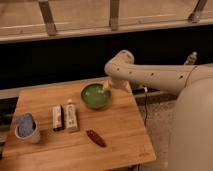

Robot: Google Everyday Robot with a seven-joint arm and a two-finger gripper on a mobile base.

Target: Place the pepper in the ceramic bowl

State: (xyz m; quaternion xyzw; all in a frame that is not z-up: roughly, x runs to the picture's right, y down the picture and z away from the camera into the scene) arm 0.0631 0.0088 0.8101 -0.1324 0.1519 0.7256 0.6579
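The pepper [95, 138] is a slim dark red-brown chili lying on the wooden table [120, 127], near its front edge. The ceramic bowl [95, 96] is round, glossy green inside, and stands at the table's back middle. My gripper [106, 87] hangs from the white arm that reaches in from the right. It sits at the bowl's right rim, well behind the pepper and apart from it.
Two white tube-like packages [65, 117] lie left of the pepper. A small pale cup with blue contents [26, 127] stands at the table's left front. A dark wall and a railing run behind the table. My white body [192, 130] fills the right side.
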